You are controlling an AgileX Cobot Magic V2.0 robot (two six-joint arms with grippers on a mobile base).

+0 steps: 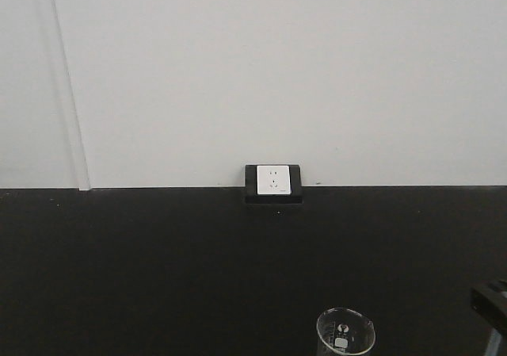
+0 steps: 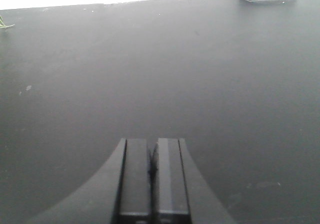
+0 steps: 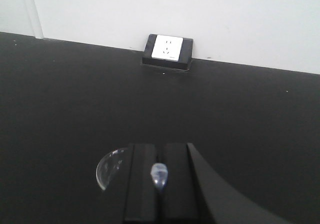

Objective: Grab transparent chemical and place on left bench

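- The right gripper (image 3: 160,151) is shown with its fingers (image 3: 145,184) clenched on a small translucent whitish piece. This piece is judged to be one end of the transparent chemical (image 3: 159,174), a dropper pipette seen end-on. The rest of its length is hidden by the fingers.
- The pipette is thus held in the right gripper over the near part of the black desk (image 1: 142,269). It is not lying on the desk.
- The left gripper (image 2: 152,144) is shown with its fingers (image 2: 136,179) pressed together. Nothing is gripped between them, and only bare desk top is seen ahead of them.
- A clear glass beaker (image 1: 344,336) is set at the near edge of the desk, just beside the right fingers. In the right wrist view only an arc of its rim is shown, and contact with the fingers cannot be told.
- A wall socket (image 1: 273,180) is mounted at the far edge of the desk, against the white wall (image 1: 277,70).
- The grasp is judged to be done and the carrying step to be in hand. The placing is not yet done.
- It cannot be told whether the desk in view is the left one named in the task.
- For the next move, the pipette is to be kept clear of the beaker and brought over the left desk. It is then to be lowered close to the top before the fingers are released, so that the light plastic is not dropped or sent rolling.
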